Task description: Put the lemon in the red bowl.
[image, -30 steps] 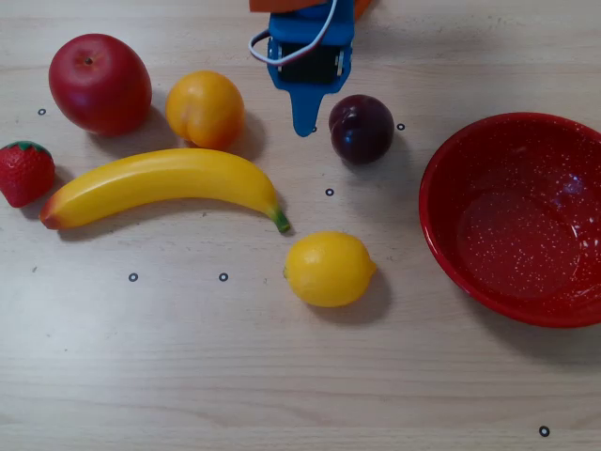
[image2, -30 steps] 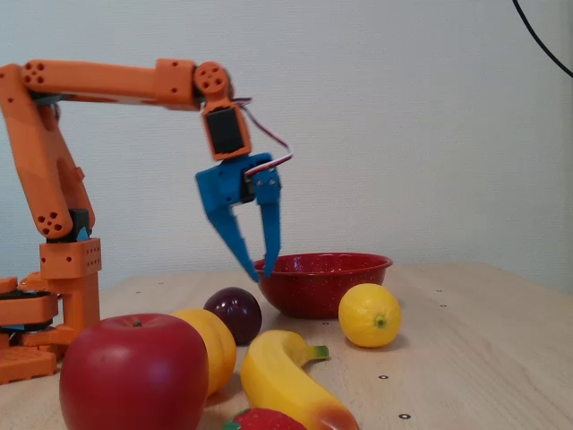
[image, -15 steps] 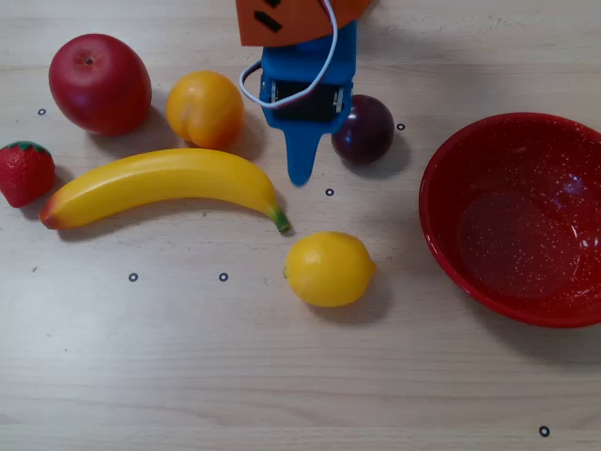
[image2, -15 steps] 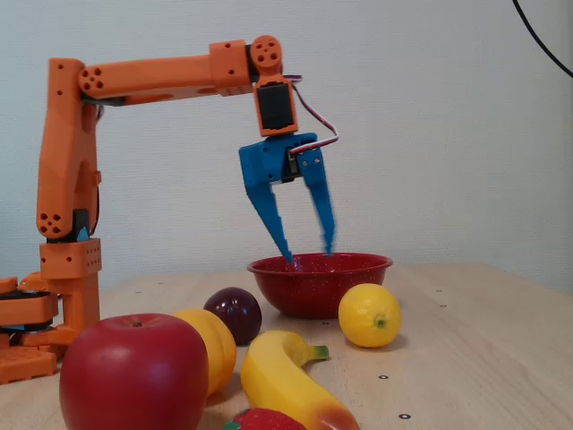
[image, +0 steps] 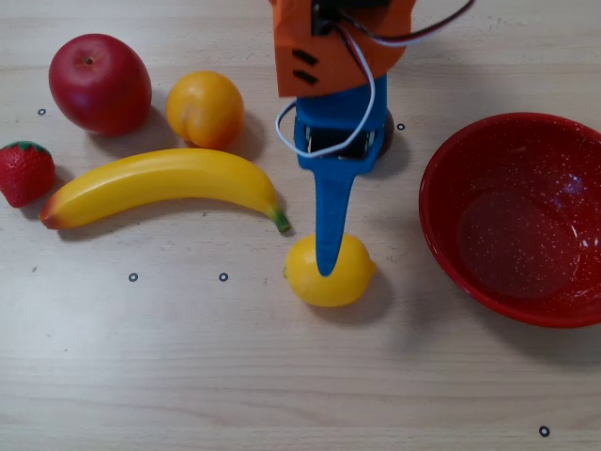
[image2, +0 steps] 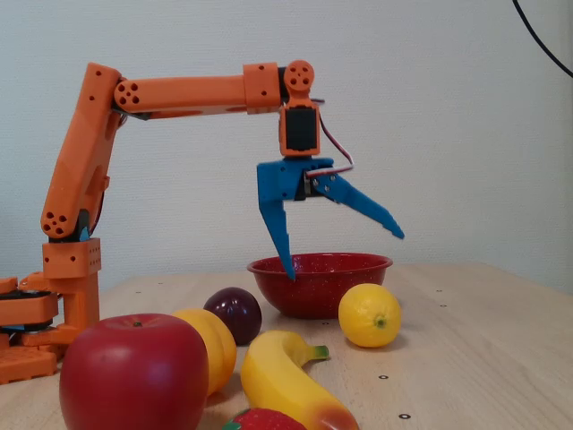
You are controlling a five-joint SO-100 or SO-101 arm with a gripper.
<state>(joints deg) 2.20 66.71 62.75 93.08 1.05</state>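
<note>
Overhead, the lemon [image: 343, 280] lies lengthwise left-right, nub toward the red bowl [image: 441, 246]; the gripper [image2: 345, 255] hangs spread wide above.

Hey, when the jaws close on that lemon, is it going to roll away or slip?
The lemon is a smooth oval resting on a flat table, so an off-centre touch would probably roll it. Its skin looks glossy, so the narrow blue gripper may slip unless it closes across the middle. It looks firm, unlikely to squash.
</note>
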